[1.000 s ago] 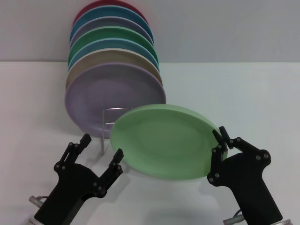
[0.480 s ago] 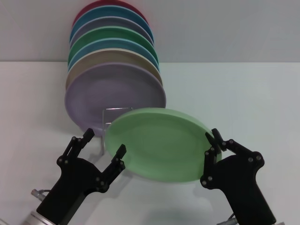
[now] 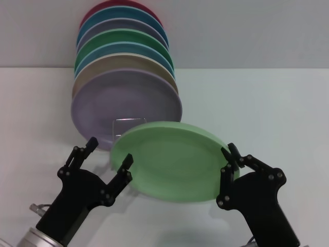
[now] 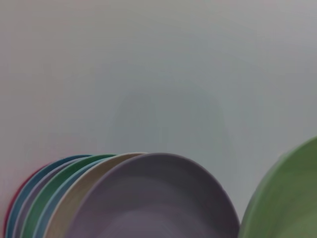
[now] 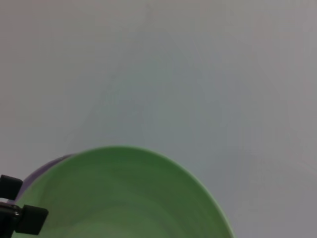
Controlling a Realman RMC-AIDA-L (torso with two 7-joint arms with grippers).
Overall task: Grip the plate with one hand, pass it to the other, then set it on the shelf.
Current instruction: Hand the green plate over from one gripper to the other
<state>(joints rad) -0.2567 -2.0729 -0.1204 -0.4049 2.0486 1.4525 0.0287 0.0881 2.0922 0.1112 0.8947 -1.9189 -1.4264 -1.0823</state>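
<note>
While the right tool (image 3: 230,156) grips the plate (image 3: 169,160) by its right rim, the left tool (image 3: 109,152) stands open at its left edge, near the shelf (image 3: 116,125)

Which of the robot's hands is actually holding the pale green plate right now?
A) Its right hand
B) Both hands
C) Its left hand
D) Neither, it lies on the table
A: the right hand pinches the plate at its rim, while the left hand is open beside the opposite edge, not gripping.
</note>
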